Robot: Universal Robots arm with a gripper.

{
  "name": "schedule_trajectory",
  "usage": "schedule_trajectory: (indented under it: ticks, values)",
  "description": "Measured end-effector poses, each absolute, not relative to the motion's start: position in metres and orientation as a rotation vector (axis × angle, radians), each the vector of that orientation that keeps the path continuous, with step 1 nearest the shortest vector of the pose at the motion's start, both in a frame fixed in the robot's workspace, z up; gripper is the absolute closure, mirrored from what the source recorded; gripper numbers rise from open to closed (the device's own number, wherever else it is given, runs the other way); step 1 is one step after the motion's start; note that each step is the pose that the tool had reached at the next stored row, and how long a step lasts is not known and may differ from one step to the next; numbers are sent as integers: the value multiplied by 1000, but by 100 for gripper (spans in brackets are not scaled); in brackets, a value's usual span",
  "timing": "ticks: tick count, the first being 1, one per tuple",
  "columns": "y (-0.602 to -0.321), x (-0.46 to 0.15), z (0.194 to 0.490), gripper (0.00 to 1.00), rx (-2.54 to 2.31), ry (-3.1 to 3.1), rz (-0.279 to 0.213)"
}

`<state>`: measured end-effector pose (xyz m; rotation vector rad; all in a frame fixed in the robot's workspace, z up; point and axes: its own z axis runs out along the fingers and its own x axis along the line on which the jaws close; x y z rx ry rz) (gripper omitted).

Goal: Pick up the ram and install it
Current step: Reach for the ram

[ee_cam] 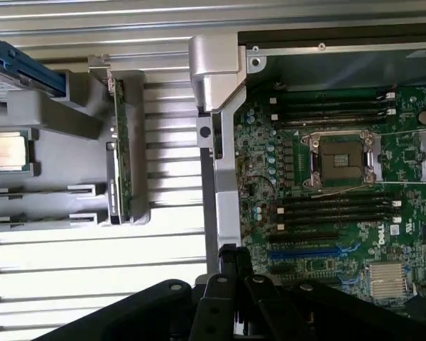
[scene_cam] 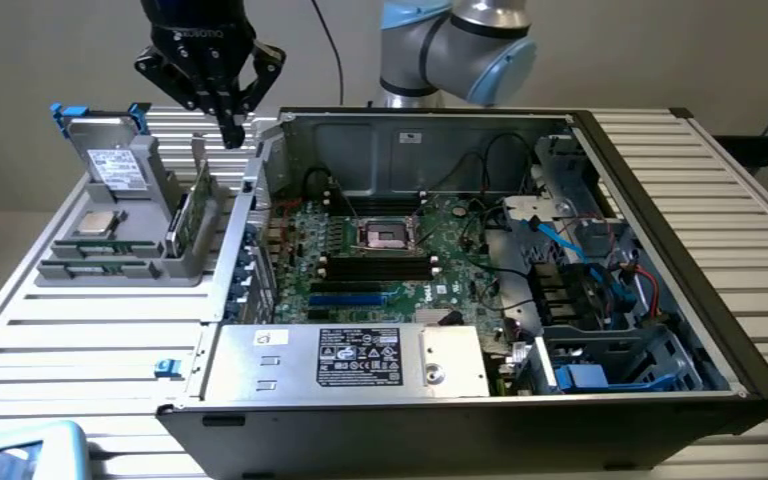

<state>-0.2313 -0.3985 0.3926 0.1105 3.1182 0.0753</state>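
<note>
Gripper (scene_cam: 233,132), fingers together and empty, hangs above left edge of open computer case, beside grey holder (scene_cam: 117,265) on table (scene_cam: 77,350). Ram (scene_cam: 191,220) stands on edge in holder, untouched, well apart from motherboard (scene_cam: 398,250). Clean pickup likely needs jaws parted, centred over stick's top edge, squared to its thin faces.

The gripper (scene_cam: 232,128) points vertically downward with its fingers pressed together. In the exterior view it hangs at 9 o'clock from the grey-blue arm joint (scene_cam: 462,40).
</note>
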Motion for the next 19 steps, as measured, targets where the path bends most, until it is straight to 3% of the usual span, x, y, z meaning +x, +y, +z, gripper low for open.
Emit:
schedule_trajectory:
  ticks: [19]
  values:
    - [-398,-318,393,89,111,3118,75]
